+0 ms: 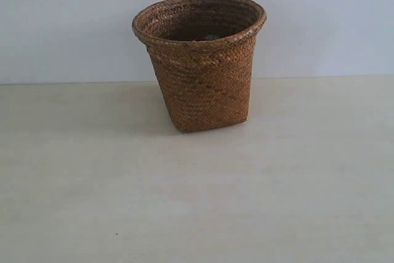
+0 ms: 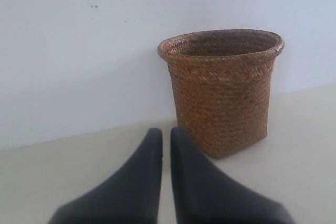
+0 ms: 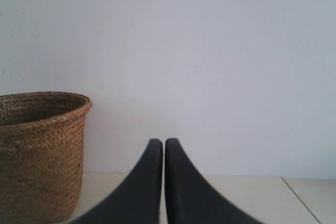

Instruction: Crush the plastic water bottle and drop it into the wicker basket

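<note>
Wicker basket [image 1: 203, 84] upright on the pale bench [image 1: 197, 201], close to the white wall [image 1: 61, 23]. Inside, just over the front rim, a small pale-green patch [image 1: 211, 37], too little to tell whether the plastic water bottle. Left gripper [image 2: 166, 129] drawn together, nothing between the fingers, basket just beyond. Right gripper [image 3: 164, 140] likewise closed and empty.
</note>
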